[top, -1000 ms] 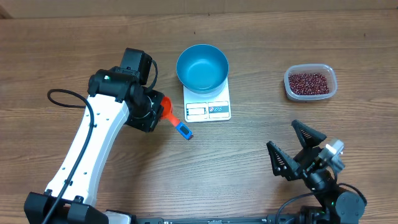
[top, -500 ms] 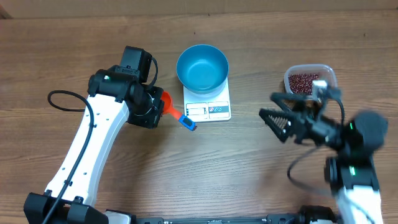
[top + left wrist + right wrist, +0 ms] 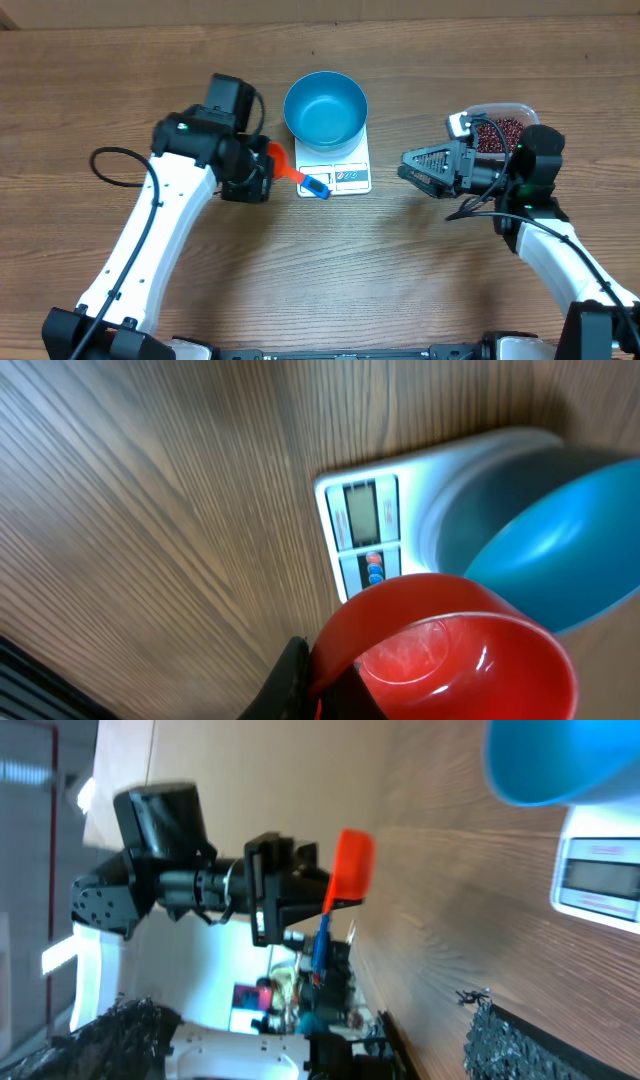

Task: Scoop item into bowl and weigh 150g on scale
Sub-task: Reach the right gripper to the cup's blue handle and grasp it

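Note:
The blue bowl (image 3: 325, 108) stands empty on the white scale (image 3: 345, 178). My left gripper (image 3: 262, 172) is shut on a red scoop (image 3: 285, 168), gripping it at the cup's edge. The scoop's blue handle tip (image 3: 316, 187) hangs over the scale's front left corner. In the left wrist view the empty scoop cup (image 3: 450, 655) hovers beside the scale's display (image 3: 362, 515) and the bowl (image 3: 560, 540). The beans (image 3: 495, 131) lie in a clear tub at the right. My right gripper (image 3: 425, 170) stands open between tub and scale, pointing left with nothing in it.
The clear tub (image 3: 520, 108) is partly covered by my right arm (image 3: 535, 165). The right wrist view looks sideways along the table at the left arm (image 3: 190, 885), the scoop (image 3: 352, 865), the bowl (image 3: 560, 760) and the scale (image 3: 600, 870).
My right arm swung up from the table's front edge to beside the tub, its jaws still wide. The left arm carried the scoop rightward, to the scale's front corner.

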